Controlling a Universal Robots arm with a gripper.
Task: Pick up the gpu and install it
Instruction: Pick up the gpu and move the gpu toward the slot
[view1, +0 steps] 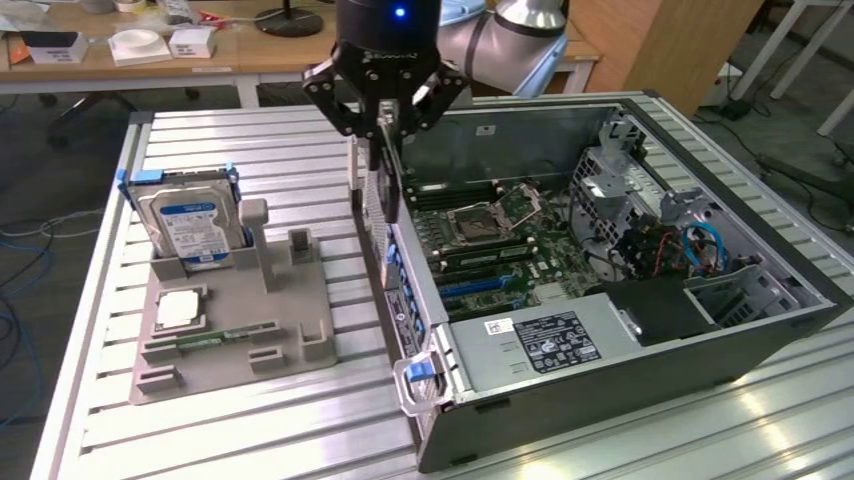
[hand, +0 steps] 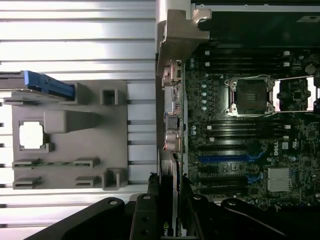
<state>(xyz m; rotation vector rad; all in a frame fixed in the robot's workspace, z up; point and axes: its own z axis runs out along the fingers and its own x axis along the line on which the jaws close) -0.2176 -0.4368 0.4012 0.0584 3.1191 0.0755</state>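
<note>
My gripper (view1: 384, 122) hangs over the rear wall of the open computer case (view1: 747, 330), shut on the gpu (view1: 388, 180). The card hangs upright and edge-on, with its silvery end bracket (view1: 356, 178) toward the exterior view's far side. Its lower end is level with the case's rear wall, above the motherboard (view1: 514, 250). In the wrist view the gripper (hand: 170, 191) clamps the gpu (hand: 170, 217) from both sides, and a blue expansion slot (hand: 225, 159) lies on the motherboard (hand: 260, 145) beside the card's line.
A grey holder tray (view1: 287, 330) stands at the exterior view's left of the case, carrying a blue-labelled hard drive (view1: 194, 225), a processor chip (view1: 178, 308) and a memory stick (view1: 227, 337). The power supply (view1: 541, 345) fills the case's near end. A slatted metal table (view1: 227, 440) lies underneath.
</note>
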